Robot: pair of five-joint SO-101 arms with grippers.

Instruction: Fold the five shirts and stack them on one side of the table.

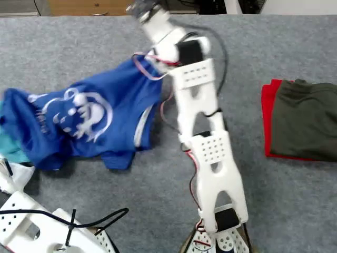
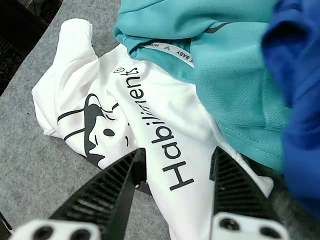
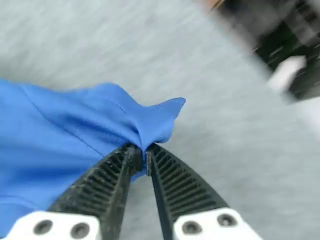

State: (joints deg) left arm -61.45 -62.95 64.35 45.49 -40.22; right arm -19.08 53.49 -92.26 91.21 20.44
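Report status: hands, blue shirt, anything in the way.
Right hand shut on blue shirt, at its edge. Left hand open above white shirt. Blue shirt unfolded, overlapping teal shirt. Two folded shirts stacked apart from them.

Beyond the grey table (image 1: 295, 211), a wooden drawer front (image 1: 89, 6) is seen, and dark equipment (image 1: 247, 5) is set there too.

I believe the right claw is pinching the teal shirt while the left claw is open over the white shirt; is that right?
No: the right wrist view shows the right claw pinching the blue shirt, not teal. The left claw is open over the white shirt.
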